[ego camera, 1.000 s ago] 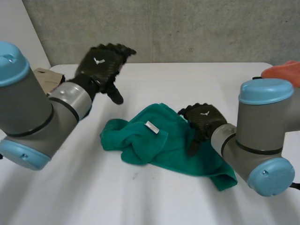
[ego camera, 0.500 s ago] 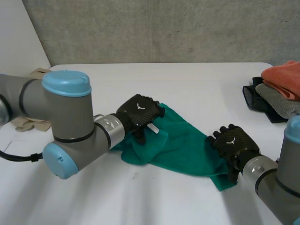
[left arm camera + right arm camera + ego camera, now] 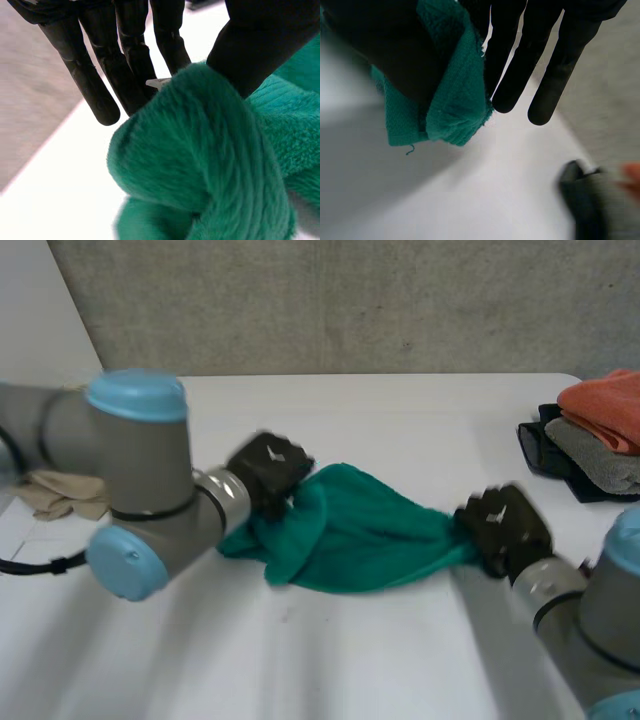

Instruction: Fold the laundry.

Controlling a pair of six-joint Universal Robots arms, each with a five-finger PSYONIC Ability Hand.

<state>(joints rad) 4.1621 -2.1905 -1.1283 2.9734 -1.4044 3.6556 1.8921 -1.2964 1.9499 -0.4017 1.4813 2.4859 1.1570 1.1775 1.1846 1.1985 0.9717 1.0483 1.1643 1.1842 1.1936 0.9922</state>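
A green towel (image 3: 360,535) lies bunched and drawn out across the middle of the white table (image 3: 420,420). My left hand (image 3: 265,468) is at its left end, where a white label sits. In the left wrist view the thumb (image 3: 260,45) presses a thick fold of the towel (image 3: 200,150) against the fingers (image 3: 125,65). My right hand (image 3: 500,525) is at the towel's right end. In the right wrist view its thumb (image 3: 385,50) and fingers (image 3: 515,65) pinch a corner of the towel (image 3: 455,100) just above the table.
A pile of folded clothes stands at the table's right edge: orange (image 3: 605,400) on top, grey (image 3: 600,462) and black (image 3: 545,445) below. A beige cloth (image 3: 60,495) lies at the left edge. A grey wall runs behind the table.
My left hand came down from above onto the towel's left end and closed. My right hand slid to the right end and closed. The towel is now held between them.
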